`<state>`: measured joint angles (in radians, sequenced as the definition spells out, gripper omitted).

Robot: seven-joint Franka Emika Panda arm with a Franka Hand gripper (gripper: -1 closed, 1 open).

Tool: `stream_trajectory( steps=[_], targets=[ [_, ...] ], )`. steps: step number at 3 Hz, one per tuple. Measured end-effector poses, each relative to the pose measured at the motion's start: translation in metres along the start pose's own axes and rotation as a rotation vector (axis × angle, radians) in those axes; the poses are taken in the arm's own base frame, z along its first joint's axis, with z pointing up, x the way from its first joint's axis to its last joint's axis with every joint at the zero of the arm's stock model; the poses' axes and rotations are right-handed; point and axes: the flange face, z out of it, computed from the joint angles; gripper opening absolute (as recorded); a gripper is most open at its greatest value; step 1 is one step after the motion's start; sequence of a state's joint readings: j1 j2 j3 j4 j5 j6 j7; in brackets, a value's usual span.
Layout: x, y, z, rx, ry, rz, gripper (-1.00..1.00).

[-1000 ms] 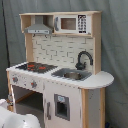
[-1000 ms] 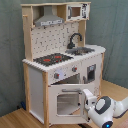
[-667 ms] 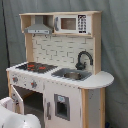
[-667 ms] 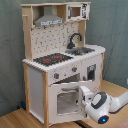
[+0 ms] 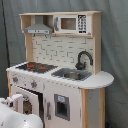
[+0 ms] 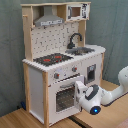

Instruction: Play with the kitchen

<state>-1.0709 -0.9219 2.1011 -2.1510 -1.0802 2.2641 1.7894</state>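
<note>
A grey curtain hung behind a wooden worktop. The tool sat low at the oven door, right against it; whether its fingers were spread or closed could not be told. The kitchen stood upright on the worktop, long axis vertical, its front facing the arm. Judged from here, a push off-line could have jammed the door or shoved the light kitchen backward along the worktop.
</note>
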Motion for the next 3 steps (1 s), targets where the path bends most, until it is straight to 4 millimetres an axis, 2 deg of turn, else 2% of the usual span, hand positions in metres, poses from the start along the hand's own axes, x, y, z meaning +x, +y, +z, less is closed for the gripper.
stream_trajectory(
  steps=[1,3],
  targets=[
    [-0.005,0.012,0.003,0.007,0.008,0.039,1.00],
    [0.022,0.022,-0.047,0.004,0.120,-0.055,1.00]
  ],
)
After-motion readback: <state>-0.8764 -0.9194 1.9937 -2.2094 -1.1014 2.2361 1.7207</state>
